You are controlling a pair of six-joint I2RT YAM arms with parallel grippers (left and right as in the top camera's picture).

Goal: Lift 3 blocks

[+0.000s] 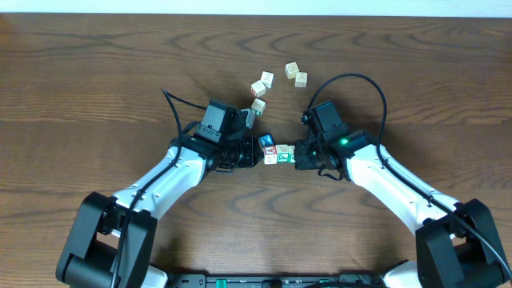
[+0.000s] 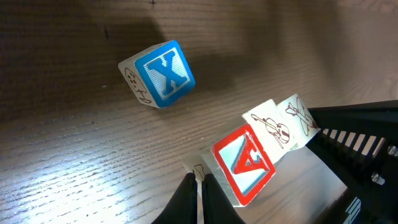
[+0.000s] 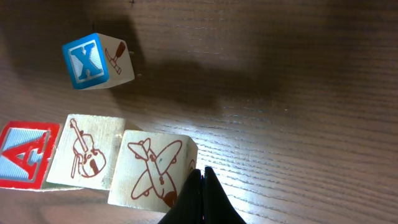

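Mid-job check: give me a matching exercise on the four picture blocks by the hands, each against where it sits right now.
Things:
1. red A block
2. violin block
3. airplane block
4. blue X block

Places:
a. middle of the row
b. alone, apart from the row
c. row end at the left hand
d. row end at the right hand

Pairs: 1-c, 2-a, 3-d, 4-b

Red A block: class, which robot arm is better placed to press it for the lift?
Left. The left gripper, shut, sits at the red A block; the right gripper is at the row's far end, by the airplane block, with the violin block between.
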